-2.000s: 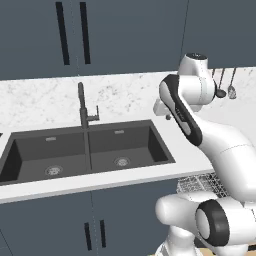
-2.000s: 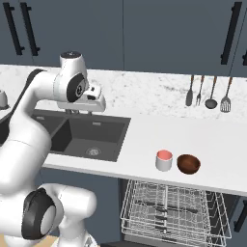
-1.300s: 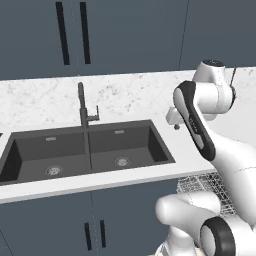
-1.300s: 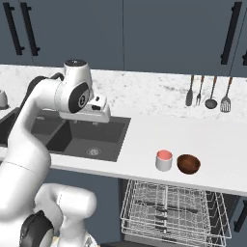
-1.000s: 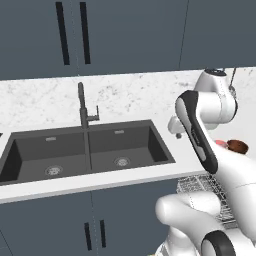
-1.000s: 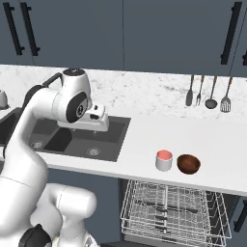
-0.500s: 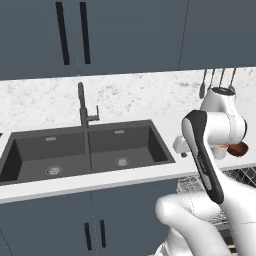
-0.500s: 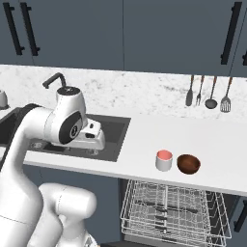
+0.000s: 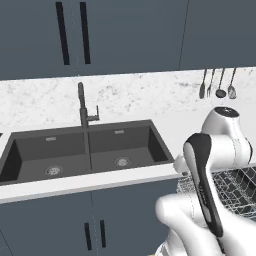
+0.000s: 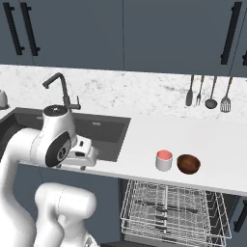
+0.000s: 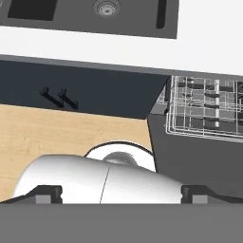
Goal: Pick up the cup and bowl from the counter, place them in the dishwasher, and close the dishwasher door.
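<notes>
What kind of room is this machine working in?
A kitchen, computer-rendered by the look of it: a dark double sink with a tap, utensils hanging on the marbled backsplash, and a dishwasher with its wire rack pulled out.

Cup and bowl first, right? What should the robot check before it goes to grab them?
1. Cup standing upright on the counter: ok.
2. Bowl sitting beside the cup, right way up: ok.
3. Gripper open wide with nothing in it: ok.
4. Gripper close to the cup: not ok, the hand hangs at the counter edge by the sink.
5. Dishwasher rack pulled out: ok.
6. Rack has room for both: ok.
</notes>
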Controlling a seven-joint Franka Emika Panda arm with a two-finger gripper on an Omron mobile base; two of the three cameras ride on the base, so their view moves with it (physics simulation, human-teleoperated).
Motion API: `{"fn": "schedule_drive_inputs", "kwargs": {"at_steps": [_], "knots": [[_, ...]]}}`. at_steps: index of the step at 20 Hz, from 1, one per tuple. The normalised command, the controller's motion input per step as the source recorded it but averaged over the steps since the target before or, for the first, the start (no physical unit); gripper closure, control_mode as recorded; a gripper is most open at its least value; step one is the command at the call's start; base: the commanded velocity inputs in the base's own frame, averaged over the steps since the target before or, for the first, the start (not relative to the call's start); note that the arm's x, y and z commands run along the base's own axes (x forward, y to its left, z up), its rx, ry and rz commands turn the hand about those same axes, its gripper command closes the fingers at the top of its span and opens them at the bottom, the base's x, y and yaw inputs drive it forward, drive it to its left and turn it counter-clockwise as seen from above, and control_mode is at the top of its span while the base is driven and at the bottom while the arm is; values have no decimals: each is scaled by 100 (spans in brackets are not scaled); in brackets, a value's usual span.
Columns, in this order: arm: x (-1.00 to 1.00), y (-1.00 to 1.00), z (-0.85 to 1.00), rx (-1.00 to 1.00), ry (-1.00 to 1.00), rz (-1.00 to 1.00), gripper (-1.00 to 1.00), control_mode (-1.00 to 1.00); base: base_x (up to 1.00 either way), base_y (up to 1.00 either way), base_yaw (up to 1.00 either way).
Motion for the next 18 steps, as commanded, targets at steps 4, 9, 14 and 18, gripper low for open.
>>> {"fn": "schedule_drive_inputs", "kwargs": {"at_steps": [4, 9, 14, 18], "knots": [[4, 13, -2, 0, 0, 0, -100, -100, 0, 0, 0], [0, 0, 0, 0, 0, 0, -100, 100, -7, 8, -3], [0, 0, 0, 0, 0, 0, -100, 100, -35, 5, -13], [0, 0, 0, 0, 0, 0, -100, 100, -35, 27, -16]]}}
